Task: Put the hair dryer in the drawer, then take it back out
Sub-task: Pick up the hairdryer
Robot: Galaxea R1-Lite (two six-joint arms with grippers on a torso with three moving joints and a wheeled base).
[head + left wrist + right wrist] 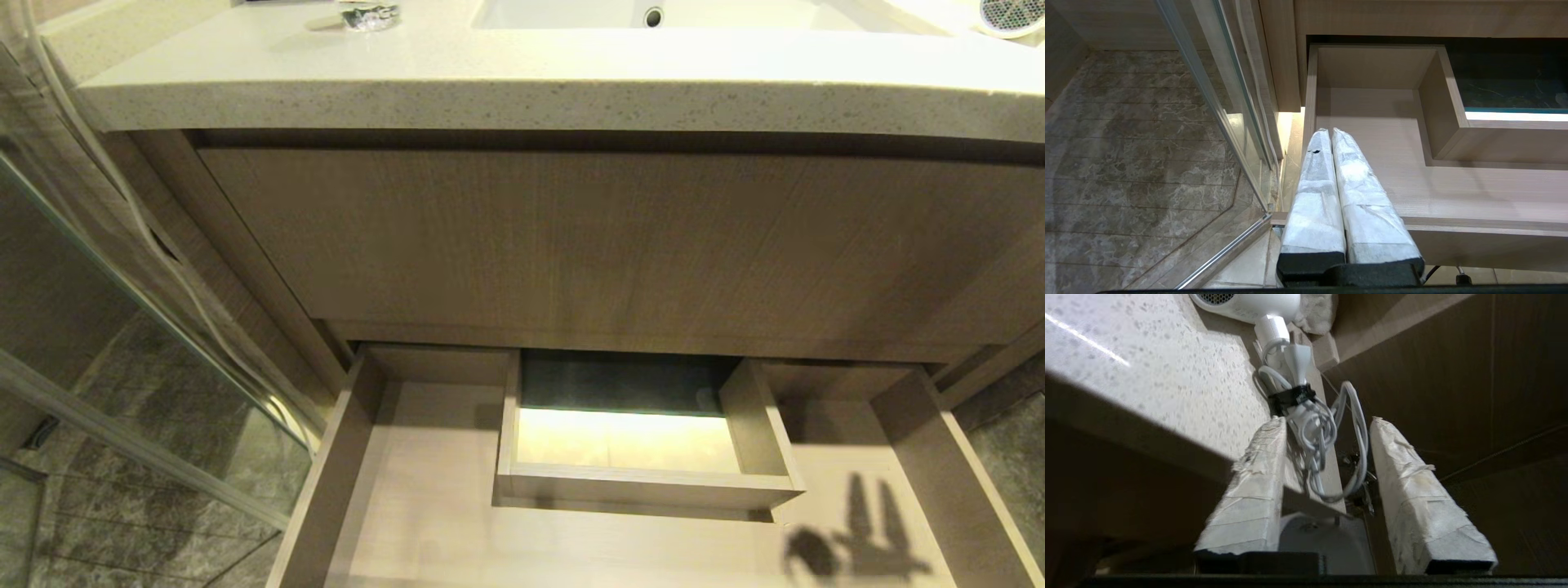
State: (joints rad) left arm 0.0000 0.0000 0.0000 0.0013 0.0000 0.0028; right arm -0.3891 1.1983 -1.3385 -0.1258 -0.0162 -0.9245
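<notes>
Pickup step's only just being set up: dryer (1014, 15) sits on the bench (522, 73) at 1 o'clock above the open drawer (424, 506), right gripper (1327, 435) fingers parted around the cord (1323, 449), nothing gripped, left gripper (1329, 134) fingers pressed together over the drawer, and the right fingers are now closing on the cord.

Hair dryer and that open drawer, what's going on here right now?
The drawer under the counter is pulled open with nothing lying in it. The hair dryer lies on the counter beside a white cloth, its bundled cord hanging over the edge. The right pincer is open near the cord, holding nothing. The left pincer is shut and parked above the drawer's left end.
</notes>
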